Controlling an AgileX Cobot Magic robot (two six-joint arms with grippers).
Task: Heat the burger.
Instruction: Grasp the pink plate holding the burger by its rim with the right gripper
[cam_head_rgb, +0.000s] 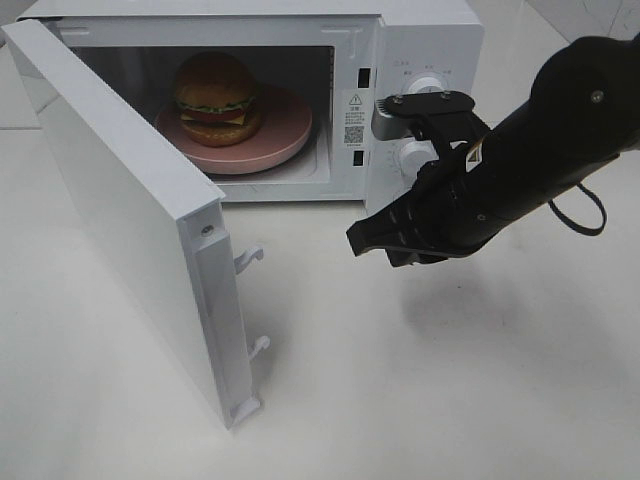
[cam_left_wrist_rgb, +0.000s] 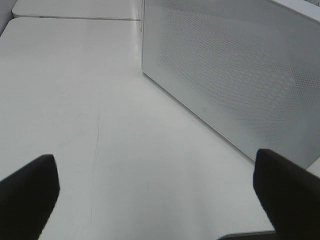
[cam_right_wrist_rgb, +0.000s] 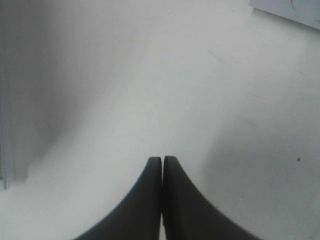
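Microwave door (cam_head_rgb: 120, 200) open; burger (cam_head_rgb: 217, 98): glossy golden bun, green lettuce, dark filling.

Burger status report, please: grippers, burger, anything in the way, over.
Left gripper open, empty. Right gripper shut, empty, before the microwave. Burger on pink plate inside. Door wide open; right gripper may sit near its swing.

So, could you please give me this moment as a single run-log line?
burger: on pink plate inside microwave | door: open | right gripper: shut, empty | left gripper: open, empty
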